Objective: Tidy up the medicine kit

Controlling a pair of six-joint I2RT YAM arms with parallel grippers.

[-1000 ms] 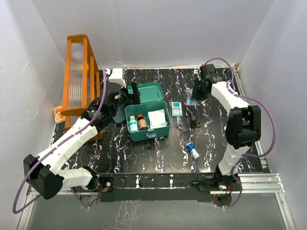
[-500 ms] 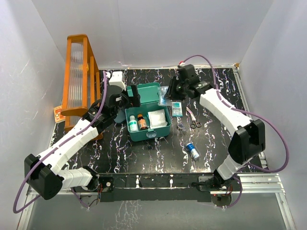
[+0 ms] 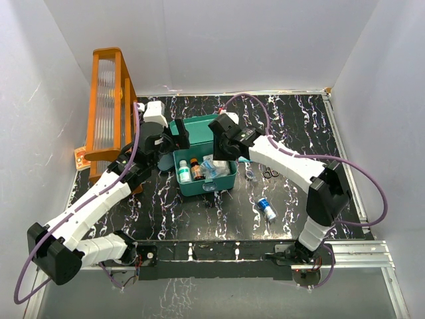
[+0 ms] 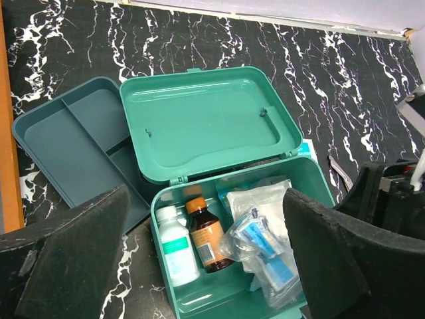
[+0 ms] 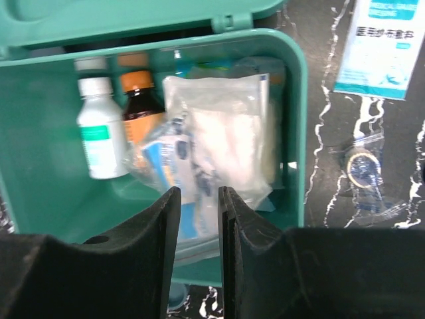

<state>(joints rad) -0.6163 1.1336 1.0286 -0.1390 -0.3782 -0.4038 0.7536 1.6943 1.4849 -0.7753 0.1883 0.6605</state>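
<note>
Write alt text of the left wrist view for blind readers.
An open teal box on a black table holds a white bottle, a brown bottle and clear packets. A divided tray lies left of it; the open left tool frames the view.

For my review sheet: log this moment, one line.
right claw: over open medicine kit, grip unclear | clear packet: in kit | left claw: open

The kit (image 4: 206, 119) is teal-green, the tray (image 4: 60, 143) a darker blue-teal. The table (image 3: 199, 216) is black, veined white. The rack (image 3: 106, 100) at upper left is orange. The white bottle (image 4: 176, 247) has a green label, the brown bottle (image 4: 207, 238) an orange cap; the clear bag (image 4: 262, 247) shows blue and white.
</note>
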